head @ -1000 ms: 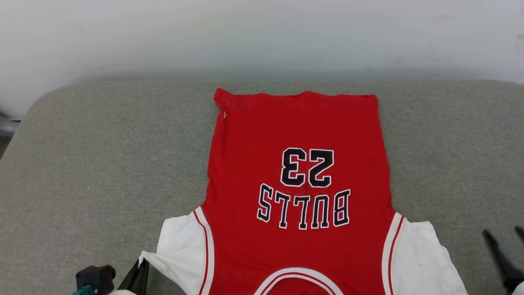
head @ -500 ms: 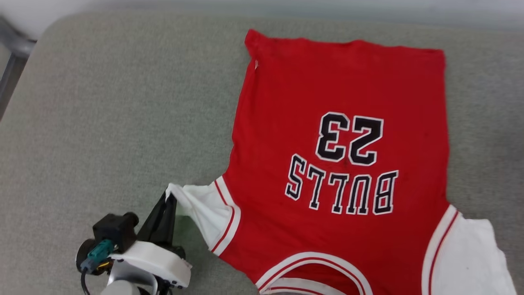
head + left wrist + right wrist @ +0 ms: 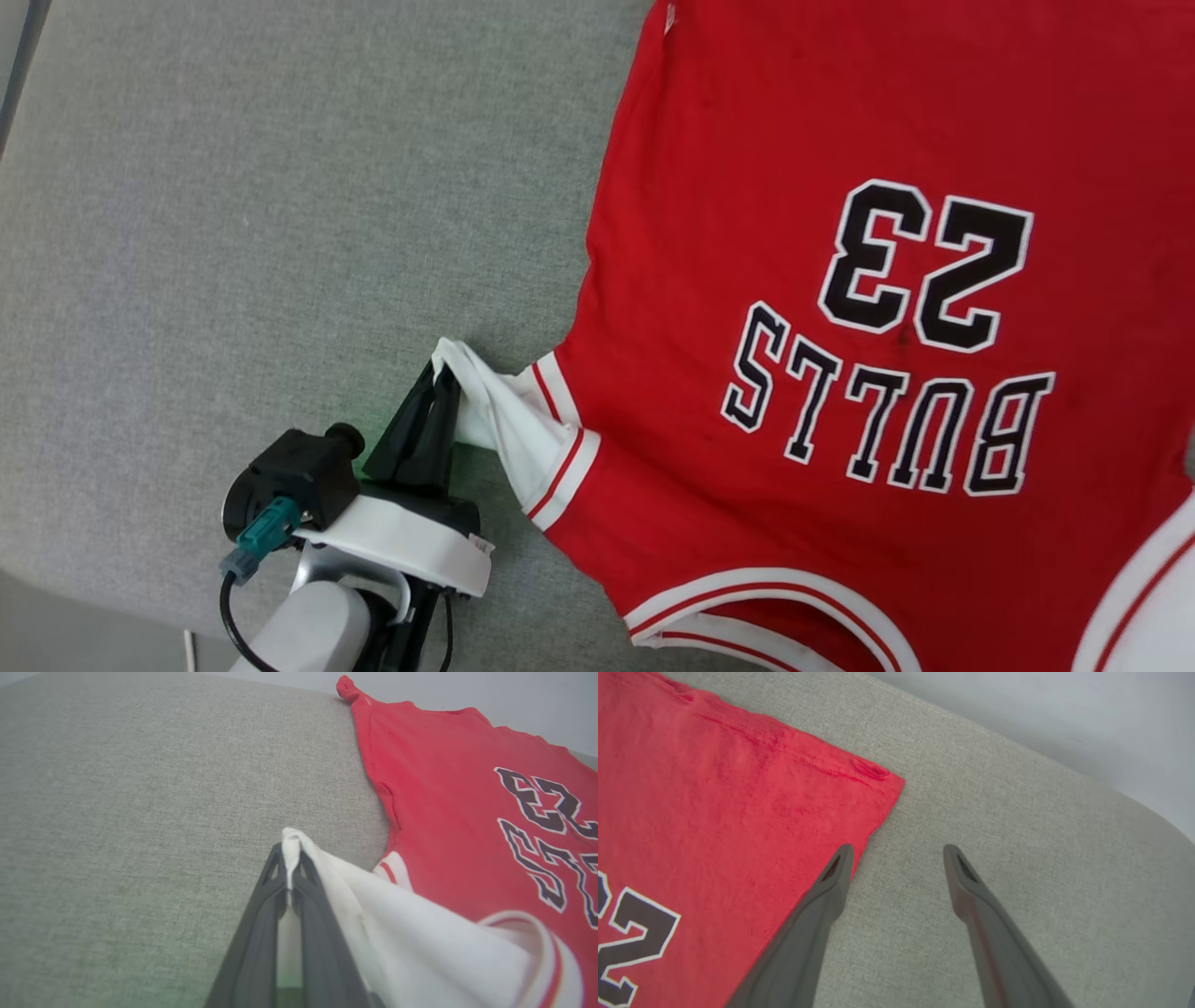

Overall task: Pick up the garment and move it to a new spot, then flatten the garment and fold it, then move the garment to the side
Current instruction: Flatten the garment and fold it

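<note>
The bright red short-sleeved T-shirt [image 3: 709, 280], white-sleeved with black "BULLS 23" lettering, lies spread print-up on the grey woven cushion [image 3: 233, 233]. The left gripper [image 3: 441, 378] is clamped tight on the tip of the shirt's white sleeve [image 3: 420, 933], bunching it into a peak. The right gripper [image 3: 899, 851] hangs empty, fingers spread wide, beside the shirt's red side edge near a hem corner.

The garment [image 3: 840, 327] lies spread on the padded surface [image 3: 233, 233], hem at the far side, neckline nearest me. My left fingers [image 3: 420, 434] stand at its left, clamped on the tip of the left sleeve [image 3: 504, 420]. My right fingers [image 3: 822, 905] stand apart above the surface, along the garment's right edge, near the far hem corner.
</note>
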